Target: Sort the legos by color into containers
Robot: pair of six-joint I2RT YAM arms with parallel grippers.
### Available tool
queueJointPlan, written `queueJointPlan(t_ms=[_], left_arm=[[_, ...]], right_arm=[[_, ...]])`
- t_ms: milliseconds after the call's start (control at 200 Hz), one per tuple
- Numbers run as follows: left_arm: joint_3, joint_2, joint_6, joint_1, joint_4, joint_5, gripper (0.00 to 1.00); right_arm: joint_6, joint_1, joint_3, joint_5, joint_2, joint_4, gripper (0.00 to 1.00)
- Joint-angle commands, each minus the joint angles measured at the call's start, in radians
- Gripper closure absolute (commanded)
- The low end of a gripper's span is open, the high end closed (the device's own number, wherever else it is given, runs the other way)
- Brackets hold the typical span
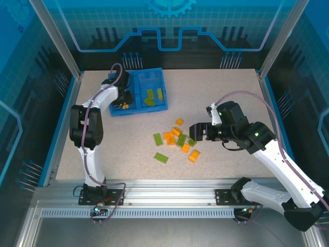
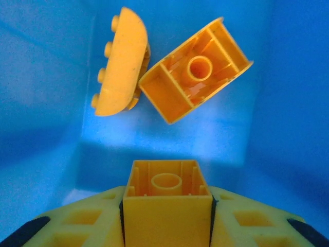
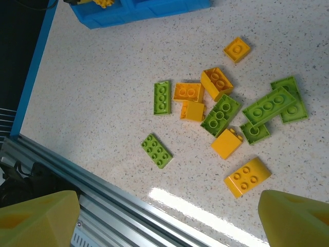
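Observation:
The blue tray [image 1: 140,110] sits at the back left. My left gripper [image 1: 122,101] hangs low inside its left compartment, shut on an orange lego [image 2: 167,206] whose hollow underside faces the camera. Two more orange legos [image 2: 121,64] [image 2: 195,69] lie on the compartment floor beyond it. Green legos [image 1: 154,96] lie in the right compartment. A loose pile of orange and green legos [image 1: 177,139] is spread on the table's middle. My right gripper [image 1: 194,131] hovers open at the pile's right edge, with nothing between its fingers [image 3: 288,218].
A flat green lego [image 3: 157,151] and an orange one [image 3: 247,176] lie nearest the aluminium rail [image 3: 103,190] at the table's front edge. The tray's corner [image 3: 154,10] shows at the top of the right wrist view. Blue enclosure walls surround the table.

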Motion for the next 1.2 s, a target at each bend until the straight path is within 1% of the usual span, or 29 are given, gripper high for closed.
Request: queueJointPlan(t_ms=[0,75,150,230,310,400,480,565,640,730,800,855,975,1040,1196], left_arm=[[0.046,-0.021,0.004,0.007,0.029,0.047,0.52],[0.052,-0.042,-0.002,0.007,0.015,0.064,0.48],[0.043,-0.089,-0.013,0.007,0.006,0.081,0.47],[0.014,-0.173,-0.027,0.005,0.004,0.123,0.47],[-0.056,-0.304,-0.037,0.001,0.031,0.201,0.48],[-0.189,-0.51,-0.014,-0.025,0.086,0.287,0.47],[-0.288,-0.693,0.062,-0.079,0.094,0.315,0.48],[-0.379,-0.872,0.189,-0.158,0.085,0.37,0.47],[-0.454,-1.011,0.302,-0.225,0.052,0.421,0.44],[-0.544,-1.165,0.448,-0.267,-0.014,0.532,0.34],[-0.631,-1.276,0.558,-0.275,-0.052,0.625,0.3],[-0.7,-1.355,0.623,-0.276,-0.071,0.669,0.23],[-0.833,-1.507,0.671,-0.277,-0.06,0.685,0.08],[-0.897,-1.56,0.686,-0.277,-0.047,0.684,0.02],[-0.998,-1.636,0.704,-0.277,0.017,0.679,0.01]], right_arm=[[0.017,-0.013,0.002,0.002,-0.012,-0.018,0.08],[0.019,-0.012,0.006,-0.001,-0.009,-0.015,0.08],[0.02,-0.012,0.008,0.003,-0.004,-0.013,0.08],[0.012,-0.012,0.006,0.009,0.003,-0.012,0.08],[0.001,-0.005,-0.002,0.014,0.018,-0.007,0.09],[-0.017,0.035,-0.011,0.038,0.049,0.01,0.1],[-0.023,0.09,-0.012,0.069,0.099,0.034,0.1],[-0.021,0.145,0.0,0.079,0.181,0.069,0.11],[-0.012,0.19,0.025,0.082,0.277,0.1,0.15],[0.006,0.231,0.067,0.088,0.404,0.129,0.22],[0.021,0.258,0.101,0.101,0.503,0.149,0.27],[0.024,0.275,0.132,0.109,0.581,0.164,0.32],[0.023,0.299,0.221,0.139,0.739,0.16,0.37],[0.014,0.309,0.267,0.158,0.814,0.162,0.4],[0.005,0.318,0.371,0.204,0.975,0.157,0.45]])
